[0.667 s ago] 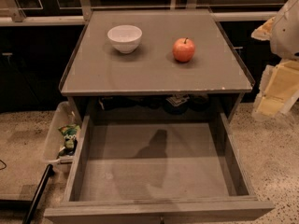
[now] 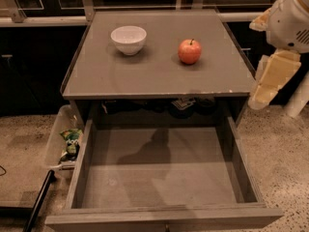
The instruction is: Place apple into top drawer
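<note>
Camera view: round red apple sits on the flat grey bench, right of a smooth white bowl. Shallow grey wooden top drawer stands open below. Cream hand hangs beyond the bench's right edge; it is open and empty.

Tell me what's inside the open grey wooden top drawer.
The top drawer shows only its bare, shadowed flat bottom; the strip behind its front panel is hidden. The gripper hangs at the view's right edge.

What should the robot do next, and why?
Probably move the gripper left toward the apple: the gripper hangs beside the cabinet at its right edge, away from the apple, which sits on top near the white bowl, and the drawer is already open.
</note>
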`<state>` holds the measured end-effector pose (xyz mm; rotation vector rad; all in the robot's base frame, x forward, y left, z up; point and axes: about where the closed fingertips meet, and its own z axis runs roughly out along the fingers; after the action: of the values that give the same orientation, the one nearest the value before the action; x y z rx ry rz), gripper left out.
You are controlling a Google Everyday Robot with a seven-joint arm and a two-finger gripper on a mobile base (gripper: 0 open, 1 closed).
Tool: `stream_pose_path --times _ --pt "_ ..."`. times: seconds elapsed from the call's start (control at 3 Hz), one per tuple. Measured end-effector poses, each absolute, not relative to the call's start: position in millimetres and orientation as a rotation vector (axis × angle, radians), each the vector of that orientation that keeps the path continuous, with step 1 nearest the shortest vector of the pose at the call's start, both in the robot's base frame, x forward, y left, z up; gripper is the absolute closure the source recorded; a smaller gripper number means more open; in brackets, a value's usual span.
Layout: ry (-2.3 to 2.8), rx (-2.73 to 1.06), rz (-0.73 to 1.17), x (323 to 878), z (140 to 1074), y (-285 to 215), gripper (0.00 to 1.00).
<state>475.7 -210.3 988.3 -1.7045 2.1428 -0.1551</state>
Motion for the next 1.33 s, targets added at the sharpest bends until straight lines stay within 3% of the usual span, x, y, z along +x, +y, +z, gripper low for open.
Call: stream_pose_path --times 0.67,1.33 --pt "2.014 -1.645 -0.185 591.5 1000.3 -201.1 0.00" --pt "2.001 -1.581 -0.105 606.8 990.2 -202.2 0.00"
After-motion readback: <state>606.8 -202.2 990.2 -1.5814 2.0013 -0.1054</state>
